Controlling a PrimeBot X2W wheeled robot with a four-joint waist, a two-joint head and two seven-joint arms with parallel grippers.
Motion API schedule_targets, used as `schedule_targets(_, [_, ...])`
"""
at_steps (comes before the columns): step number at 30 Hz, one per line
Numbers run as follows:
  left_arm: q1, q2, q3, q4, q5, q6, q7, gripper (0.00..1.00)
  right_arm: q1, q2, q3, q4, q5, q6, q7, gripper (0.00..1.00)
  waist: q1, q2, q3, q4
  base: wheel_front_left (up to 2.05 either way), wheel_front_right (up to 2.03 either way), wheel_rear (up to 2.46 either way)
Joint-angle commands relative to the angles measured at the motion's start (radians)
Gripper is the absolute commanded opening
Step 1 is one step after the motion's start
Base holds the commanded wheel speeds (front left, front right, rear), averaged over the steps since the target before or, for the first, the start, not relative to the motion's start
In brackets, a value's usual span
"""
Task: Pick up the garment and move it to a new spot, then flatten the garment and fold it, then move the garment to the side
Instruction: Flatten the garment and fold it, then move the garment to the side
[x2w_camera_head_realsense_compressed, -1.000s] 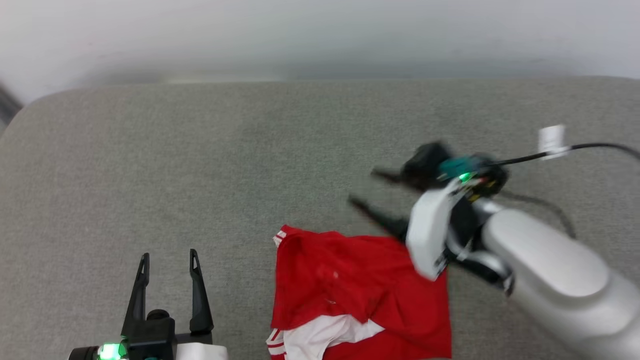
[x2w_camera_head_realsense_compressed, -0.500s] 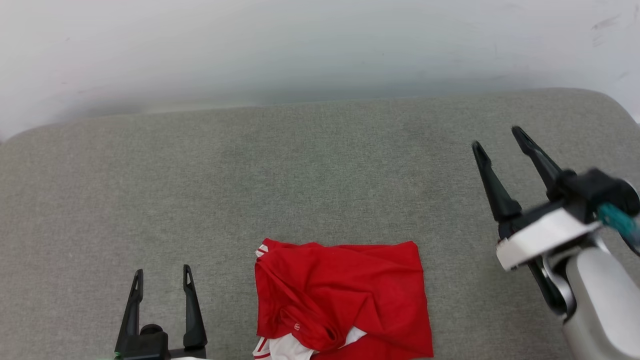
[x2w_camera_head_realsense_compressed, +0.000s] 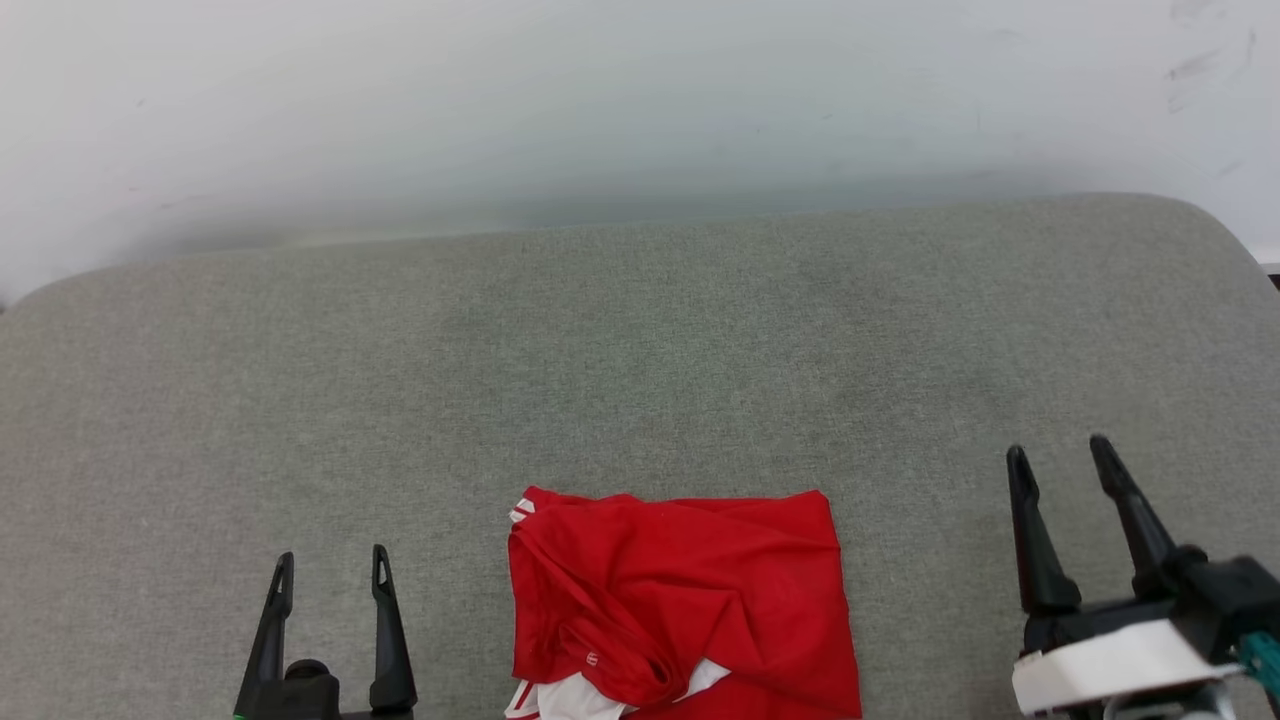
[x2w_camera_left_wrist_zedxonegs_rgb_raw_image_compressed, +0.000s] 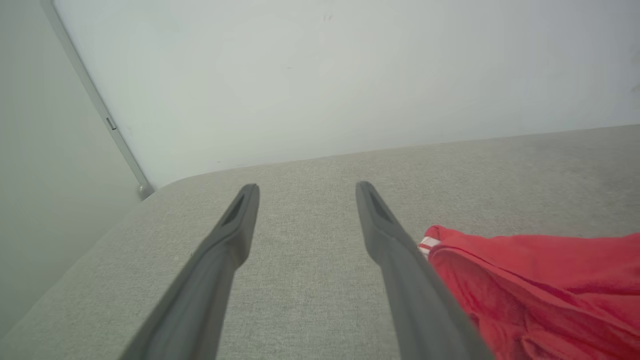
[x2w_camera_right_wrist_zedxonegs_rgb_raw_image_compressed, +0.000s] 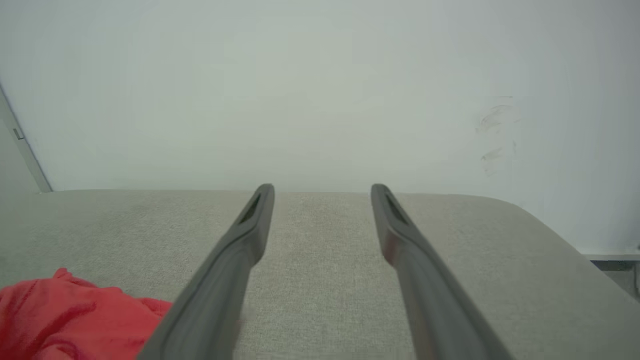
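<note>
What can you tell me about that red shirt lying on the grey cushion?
The red shirt looks like thin, soft cloth, folded into a rough, creased rectangle with a bunched ridge at its lower left. A white part peeks out at the near edge, and red-and-white striped trim shows at its far left corner. It lies on the grey padded surface, near the robot. The left gripper and right gripper stand apart on either side, open, not touching it.

Looks along right gripper (x2w_camera_right_wrist_zedxonegs_rgb_raw_image_compressed: 322, 189), jaws spread wide, nothing between. Hovers over grey cushion (x2w_camera_right_wrist_zedxonegs_rgb_raw_image_compressed: 325, 260). Catches red garment (x2w_camera_right_wrist_zedxonegs_rgb_raw_image_compressed: 65, 320) crumpled on cushion at lower left. Meets pale wall (x2w_camera_right_wrist_zedxonegs_rgb_raw_image_compressed: 300, 90) behind, faint scuffs (x2w_camera_right_wrist_zedxonegs_rgb_raw_image_compressed: 495, 135) on right.
</note>
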Motion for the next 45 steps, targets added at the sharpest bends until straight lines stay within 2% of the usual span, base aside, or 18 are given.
schedule_targets(1, [0.010, 0.002, 0.001, 0.002, -0.001, -0.004, -0.002, 1.00, 0.037, 0.016, -0.011, -0.019, -0.003, -0.001, -0.002, 1.00, 0.0000, 0.0000, -0.005, 0.001, 0.00, 0.00, 0.00])
schedule_targets(16, [0.046, -0.015, 0.010, 0.008, -0.016, -0.042, -0.002, 1.00, 0.161, 0.054, -0.005, -0.056, 0.014, -0.001, -0.002, 1.00, 0.0000, 0.0000, -0.041, 0.018, 0.00, 0.00, 0.00])
schedule_targets(21, [0.046, -0.022, 0.021, 0.010, -0.017, -0.049, -0.002, 1.00, 0.086, 0.054, 0.003, -0.080, -0.012, -0.001, -0.002, 1.00, 0.0000, 0.0000, -0.044, 0.014, 0.00, 0.00, 0.00])
schedule_targets(25, [0.037, -0.025, 0.029, 0.014, -0.012, -0.052, -0.002, 1.00, -0.025, 0.006, 0.009, -0.105, -0.032, -0.001, -0.002, 1.00, 0.0000, 0.0000, -0.042, 0.012, 0.00, 0.00, 0.00])
schedule_targets(28, [0.028, -0.028, 0.031, 0.020, -0.007, -0.055, -0.002, 1.00, -0.138, -0.073, 0.055, -0.097, -0.043, -0.001, 0.022, 1.00, 0.0000, 0.0000, -0.037, 0.015, 0.00, 0.00, 0.00])
schedule_targets(31, [0.021, -0.029, 0.032, 0.024, -0.005, -0.059, -0.002, 1.00, -0.239, -0.167, 0.135, -0.076, -0.010, -0.001, 0.143, 1.00, 0.0000, 0.0000, -0.029, 0.020, 0.00, 0.00, 0.00])
schedule_targets(35, [0.009, -0.032, 0.034, 0.030, -0.004, -0.063, -0.002, 1.00, -0.350, -0.309, 0.288, -0.055, 0.113, -0.001, 0.395, 1.00, 0.0000, 0.0000, -0.016, 0.028, 0.00, 0.00, 0.00])
schedule_targets(37, [0.000, -0.034, 0.035, 0.031, -0.003, -0.065, -0.002, 1.00, -0.384, -0.364, 0.361, -0.040, 0.247, -0.001, 0.547, 1.00, 0.0000, 0.0000, -0.009, 0.030, 0.00, 0.00, 0.00])
schedule_targets(40, [-0.006, -0.037, 0.037, 0.028, -0.004, -0.069, -0.002, 1.00, -0.415, -0.421, 0.412, -0.011, 0.470, -0.001, 0.751, 1.00, 0.0000, 0.0000, 0.007, 0.031, 0.00, 0.00, 0.00])
schedule_targets(43, [-0.024, -0.039, 0.035, 0.027, -0.002, -0.075, -0.002, 1.00, -0.409, -0.461, 0.437, 0.029, 0.661, -0.001, 0.909, 1.00, 0.0000, 0.0000, 0.028, 0.038, 0.00, 0.00, 0.00])
schedule_targets(45, [-0.036, -0.040, 0.035, 0.026, -0.002, -0.080, -0.002, 1.00, -0.396, -0.490, 0.458, 0.047, 0.747, -0.001, 0.980, 1.00, 0.0000, 0.0000, 0.046, 0.045, 0.00, 0.00, 0.00])
